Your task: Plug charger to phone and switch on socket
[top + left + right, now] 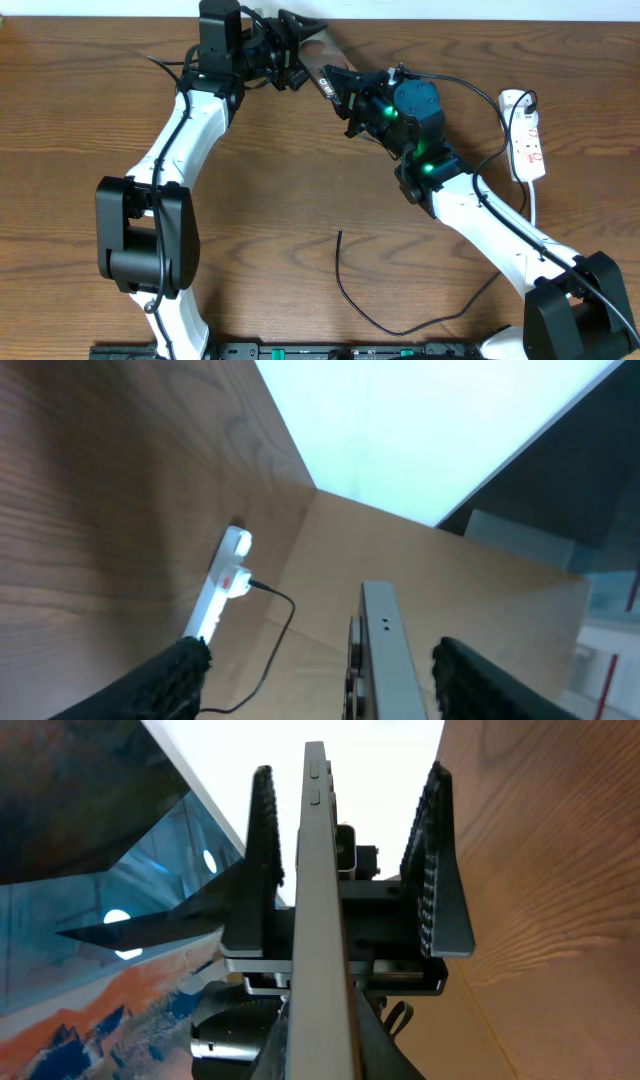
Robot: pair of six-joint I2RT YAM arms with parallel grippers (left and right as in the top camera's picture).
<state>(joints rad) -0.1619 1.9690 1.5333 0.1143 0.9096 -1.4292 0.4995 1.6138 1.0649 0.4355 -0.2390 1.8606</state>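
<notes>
- Black charger (338,270) lay slack on the wooden table (90,110). Its plug tip (340,234) was well apart from both arms, and neither gripper had it.
- The phone (325,60) was held on edge in the air near the table's far side, between the two grippers.
- Left gripper (320,648): jaws spread and straddling the phone, one finger just beside it and the other clear. It was not gripping.
- Right gripper (342,90): at the phone's nearer end. Its own fingers could be made out in the right wrist view, clamped on the phone. Judged to be bearing the phone, since the left was spread.
- The socket (527,135) lay by the table's right edge with a white plug in its far end. Its switch was too small to read.
- Risk: the left jaws sat off-centre. On closing, the nearer finger would likely strike first and could twist the phone out of a light hold.
- Risk: the two grippers were crowded together, so a small misjudged move could knock fingers.
- Risk: the charging port was not visible. A grip over that end would block the plug.
- Risk: the cable looked thin and limp. Pinched far from the tip, it would likely droop and miss the port.
- Risk: the cable's loop ran toward the right arm's lower link. A reach to the socket could snag it.
</notes>
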